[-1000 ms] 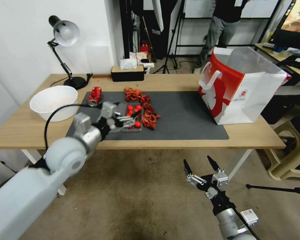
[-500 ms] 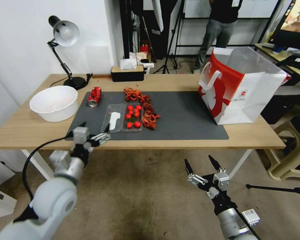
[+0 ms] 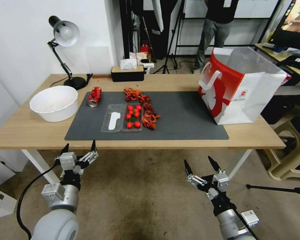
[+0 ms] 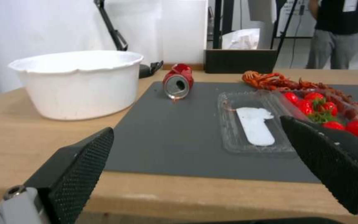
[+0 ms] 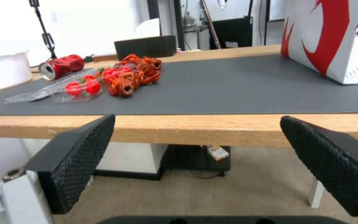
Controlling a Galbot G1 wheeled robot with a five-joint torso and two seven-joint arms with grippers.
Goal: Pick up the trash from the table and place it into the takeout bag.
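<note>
Here we hold the left gripper (image 3: 79,148) and right gripper (image 3: 200,164) spread wide and empty at lower frame, in front of the table (image 3: 26,128), leaving the crushed red can (image 3: 94,96) at upper left reachable, far from the takeout bag (image 3: 238,86) at upper right.

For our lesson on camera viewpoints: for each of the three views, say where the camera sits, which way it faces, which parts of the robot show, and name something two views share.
Head view: high on the robot, facing forward and down over the table, can and bag; left gripper and right gripper, both open, show below the near edge.
Left wrist view: low at the table edge, facing across the mat; its own two fingers frame the picture.
Right wrist view: just in front of the table edge, facing across it; its own fingers frame the picture.
Shared: both wrist views show the can and the tomato tray.
</note>
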